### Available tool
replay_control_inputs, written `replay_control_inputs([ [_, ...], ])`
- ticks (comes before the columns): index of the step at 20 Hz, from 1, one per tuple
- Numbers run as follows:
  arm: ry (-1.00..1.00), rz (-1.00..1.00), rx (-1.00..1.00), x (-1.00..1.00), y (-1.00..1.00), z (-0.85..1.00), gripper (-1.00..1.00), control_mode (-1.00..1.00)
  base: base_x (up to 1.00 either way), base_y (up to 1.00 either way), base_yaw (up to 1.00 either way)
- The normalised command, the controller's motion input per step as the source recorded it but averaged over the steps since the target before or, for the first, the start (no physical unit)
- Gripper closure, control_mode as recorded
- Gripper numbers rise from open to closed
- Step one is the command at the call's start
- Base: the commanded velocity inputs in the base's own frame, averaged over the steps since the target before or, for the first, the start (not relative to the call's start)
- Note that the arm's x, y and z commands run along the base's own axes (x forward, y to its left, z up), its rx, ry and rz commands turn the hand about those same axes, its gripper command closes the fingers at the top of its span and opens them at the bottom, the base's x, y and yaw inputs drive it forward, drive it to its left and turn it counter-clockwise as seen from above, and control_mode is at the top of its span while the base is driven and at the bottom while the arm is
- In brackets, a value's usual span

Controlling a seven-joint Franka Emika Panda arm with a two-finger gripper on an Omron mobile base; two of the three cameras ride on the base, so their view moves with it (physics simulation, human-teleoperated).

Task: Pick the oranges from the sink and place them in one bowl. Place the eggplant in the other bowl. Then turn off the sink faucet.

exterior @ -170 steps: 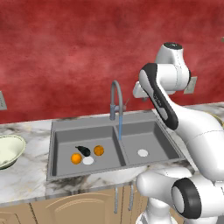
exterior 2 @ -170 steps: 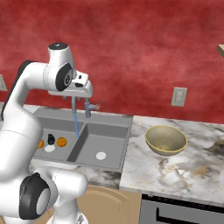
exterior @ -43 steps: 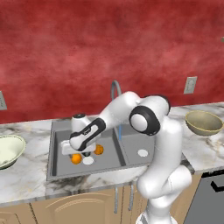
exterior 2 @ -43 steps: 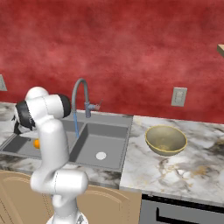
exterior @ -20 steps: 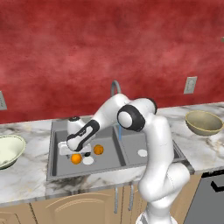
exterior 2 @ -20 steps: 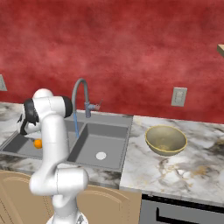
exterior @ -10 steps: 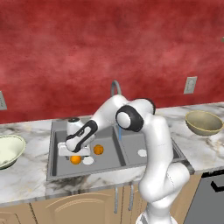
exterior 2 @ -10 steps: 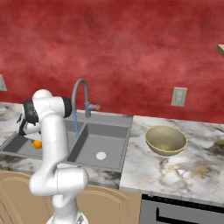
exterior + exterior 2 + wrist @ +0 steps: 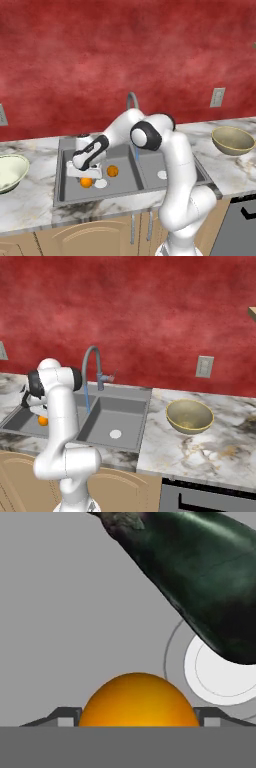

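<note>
Item: gripper (image 9: 86, 176), lower left of centre in the left base view, lowered into the left basin of the sink (image 9: 125, 187). Against the picture half a second before, the hand sat a little lower over the near orange (image 9: 86, 183); against the picture from two seconds back, the arm had swung down and leftward from high beside the faucet to the basin floor. In the hand view that orange (image 9: 138, 700) filled the bottom centre between the two finger tips (image 9: 64, 717), which stood just beside its flanks, one on each side; whether they were pressing the fruit or merely bracketing it could not be told. Item: second orange (image 9: 113, 171), lying just right of the gripper on the basin floor, in the same spot as in the earlier pictures. Item: eggplant (image 9: 200, 577), dark and glossy, running from top centre to the right edge of the hand view, partly covering the white drain (image 9: 215, 672). Item: faucet (image 9: 92, 373), arched, upper left of centre in the right base view. Item: tan bowl (image 9: 189, 416), right of centre on the marble counter (image 9: 210, 451), unmoved. Item: cream-white bowl (image 9: 10, 171), at the left edge of the left base view, unmoved.
</note>
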Motion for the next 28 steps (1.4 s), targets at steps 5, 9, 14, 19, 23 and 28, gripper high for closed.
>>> replay_control_inputs([
  [5,-0.4,-0.06,-0.09,-0.18,-0.05,-0.49,1.0,-1.0,0.0,0.0,0.0],
  [9,-0.55,0.0,0.11,-0.32,-0.56,0.14,1.0,-1.0,0.0,0.0,0.0],
  [14,-0.34,0.01,0.36,-0.17,-1.0,0.83,1.0,-1.0,0.0,0.0,0.0],
  [19,-0.07,0.0,0.29,-0.3,-0.86,0.96,1.0,-1.0,0.0,0.0,0.0],
  [23,0.01,0.0,0.09,-0.4,-0.15,1.0,1.0,-1.0,0.0,0.0,0.0],
  [28,0.03,0.0,0.0,-0.28,0.0,1.0,1.0,-1.0,0.0,0.0,0.0],
])
